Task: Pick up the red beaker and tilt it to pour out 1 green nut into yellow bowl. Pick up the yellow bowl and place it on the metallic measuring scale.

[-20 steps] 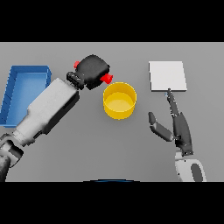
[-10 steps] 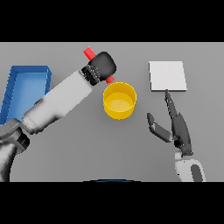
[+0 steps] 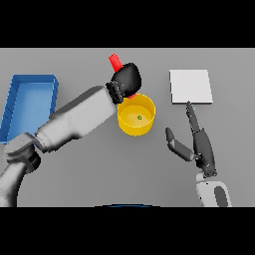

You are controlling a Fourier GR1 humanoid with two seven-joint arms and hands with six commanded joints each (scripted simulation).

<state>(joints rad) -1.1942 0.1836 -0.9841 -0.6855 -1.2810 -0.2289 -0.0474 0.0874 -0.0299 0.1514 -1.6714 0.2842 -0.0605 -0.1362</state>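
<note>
Nearest to me, my right hand [image 3: 199, 144] rests low on the right side of the grey table [image 3: 89, 179], fingers straight and spread, thumb out to the left, holding nothing. It sits well apart from the bowl and just short of the scale's near edge.

Moving up the table, the yellow bowl [image 3: 136, 115] stands upright in the middle, and there's a small green nut [image 3: 139, 118] lying on its floor. My left arm reaches across from the lower left, and my left hand [image 3: 127, 81] hangs right over the bowl's far-left rim, fingers curled tight around the red beaker [image 3: 115, 62]. The beaker is tilted; one red end pokes out above my hand, and a red sliver shows below it at the rim.

Off to the left sits the blue tray [image 3: 15, 94]. Far right, the metallic measuring scale [image 3: 191, 86] lies flat, nothing on it.
</note>
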